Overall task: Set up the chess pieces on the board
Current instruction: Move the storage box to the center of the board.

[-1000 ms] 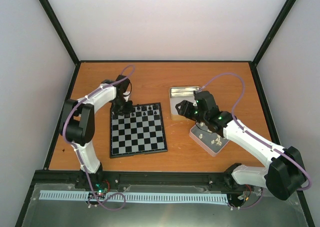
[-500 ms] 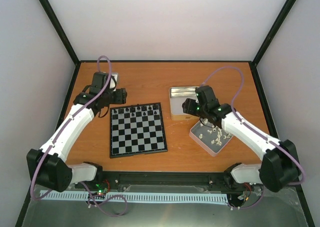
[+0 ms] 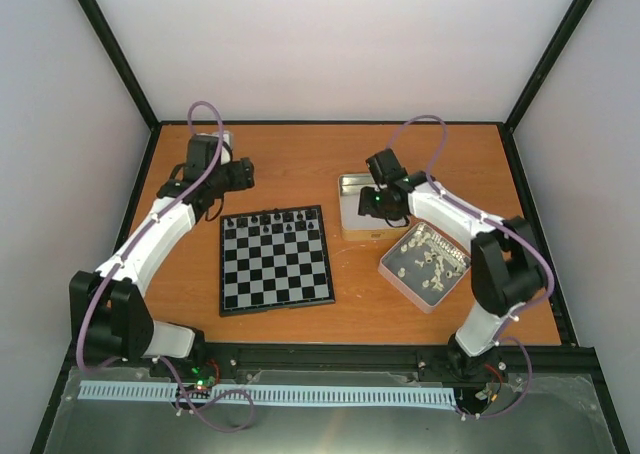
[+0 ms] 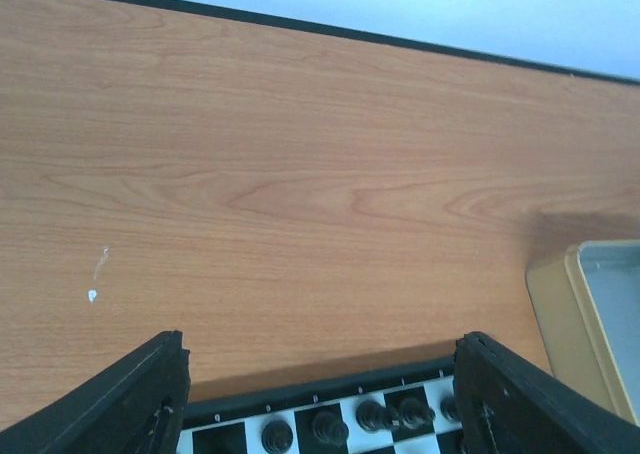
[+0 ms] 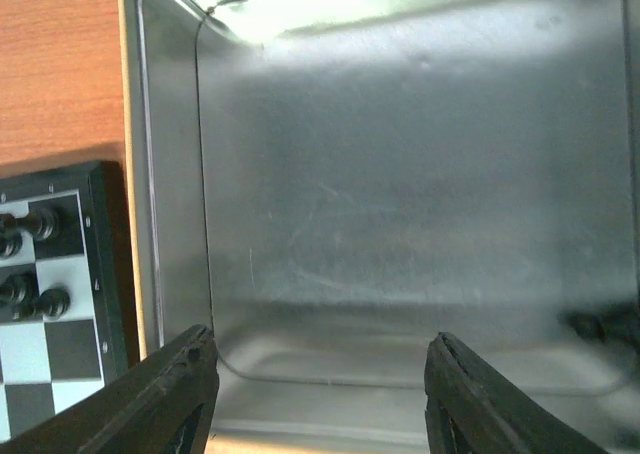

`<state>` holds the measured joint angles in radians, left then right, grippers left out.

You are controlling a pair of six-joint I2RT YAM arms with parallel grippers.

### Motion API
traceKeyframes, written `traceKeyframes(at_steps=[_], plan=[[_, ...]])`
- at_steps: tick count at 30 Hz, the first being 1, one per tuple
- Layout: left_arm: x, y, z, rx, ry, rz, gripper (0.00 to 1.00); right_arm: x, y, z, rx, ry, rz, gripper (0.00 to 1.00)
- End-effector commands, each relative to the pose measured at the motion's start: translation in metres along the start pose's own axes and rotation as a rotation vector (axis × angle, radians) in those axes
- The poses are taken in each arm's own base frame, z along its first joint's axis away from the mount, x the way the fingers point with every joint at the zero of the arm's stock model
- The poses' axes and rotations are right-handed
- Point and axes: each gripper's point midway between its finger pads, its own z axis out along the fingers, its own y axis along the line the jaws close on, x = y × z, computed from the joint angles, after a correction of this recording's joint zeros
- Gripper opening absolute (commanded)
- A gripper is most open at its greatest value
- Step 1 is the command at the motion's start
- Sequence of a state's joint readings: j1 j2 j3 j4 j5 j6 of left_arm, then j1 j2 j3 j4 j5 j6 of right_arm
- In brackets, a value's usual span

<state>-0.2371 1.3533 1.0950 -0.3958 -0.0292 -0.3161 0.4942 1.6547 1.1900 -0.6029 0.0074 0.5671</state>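
No readable text anywhere. Tiny pale marks on the board [image 4: 300, 398] border, just below the left tool [image 4: 322, 342], are too small to read.

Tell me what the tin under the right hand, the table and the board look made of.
Tin: metal, it seems, silvery with a dull brushed sheen; it mirrors light and shows fine scratches. Table: wood or wood-look laminate, matte orange-brown; grain lines run across it. Board: unclear, perhaps plastic or coated metal; smooth black and silvery squares.
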Motion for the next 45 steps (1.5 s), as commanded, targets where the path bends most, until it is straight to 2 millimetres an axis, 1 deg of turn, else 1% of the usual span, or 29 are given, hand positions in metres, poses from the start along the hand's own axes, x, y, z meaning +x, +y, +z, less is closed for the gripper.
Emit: traceKeyframes(at_steps=[1, 3, 5, 7, 9, 11, 13, 17, 24, 28, 32, 36, 38, 41, 43, 45], plan=[[-0.040, 0.011, 0.000, 0.041, -0.075, -0.146, 0.74, -0.006, 0.000, 0.018, 0.049, 0.099, -0.056, 0.56], [-0.042, 0.021, 0.003, 0.044, -0.068, -0.207, 0.74, -0.007, 0.003, 0.026, 0.056, 0.142, -0.077, 0.55], [-0.046, 0.029, 0.004, 0.032, -0.076, -0.237, 0.74, -0.004, 0.004, 0.035, 0.065, 0.187, -0.089, 0.55], [-0.051, 0.038, 0.006, 0.019, -0.078, -0.266, 0.76, 0.005, 0.002, 0.044, 0.075, 0.248, -0.099, 0.54], [-0.056, 0.045, 0.009, 0.004, -0.077, -0.285, 0.77, 0.012, -0.001, 0.049, 0.091, 0.292, -0.104, 0.51], [-0.058, 0.050, 0.013, 0.000, -0.071, -0.293, 0.77, 0.015, -0.002, 0.047, 0.096, 0.314, -0.113, 0.50], [-0.055, 0.054, 0.019, -0.010, -0.059, -0.302, 0.77, 0.018, -0.002, 0.046, 0.087, 0.326, -0.134, 0.50], [-0.050, 0.055, 0.030, 0.000, -0.040, -0.315, 0.77, 0.031, -0.004, 0.044, 0.083, 0.387, -0.168, 0.50], [-0.050, 0.062, 0.049, -0.032, -0.014, -0.306, 0.77, 0.052, -0.023, 0.040, 0.154, 0.477, -0.191, 0.50], [-0.053, 0.066, 0.061, -0.036, 0.001, -0.308, 0.77, 0.061, -0.028, 0.034, 0.160, 0.502, -0.195, 0.49], [-0.054, 0.072, 0.077, -0.043, 0.017, -0.321, 0.77, 0.078, -0.033, 0.029, 0.135, 0.534, -0.229, 0.50], [-0.052, 0.077, 0.087, -0.053, 0.030, -0.326, 0.77, 0.097, -0.048, 0.028, 0.179, 0.596, -0.240, 0.51], [-0.051, 0.081, 0.090, -0.063, 0.032, -0.329, 0.77, 0.094, -0.057, 0.026, 0.233, 0.588, -0.240, 0.53], [-0.049, 0.086, 0.094, -0.070, 0.039, -0.335, 0.77, 0.079, -0.058, 0.028, 0.260, 0.545, -0.246, 0.55], [-0.048, 0.089, 0.096, -0.076, 0.042, -0.338, 0.77, 0.071, -0.063, 0.036, 0.300, 0.534, -0.238, 0.54], [-0.048, 0.093, 0.098, -0.081, 0.042, -0.343, 0.77, 0.058, -0.068, 0.044, 0.327, 0.493, -0.227, 0.49]])
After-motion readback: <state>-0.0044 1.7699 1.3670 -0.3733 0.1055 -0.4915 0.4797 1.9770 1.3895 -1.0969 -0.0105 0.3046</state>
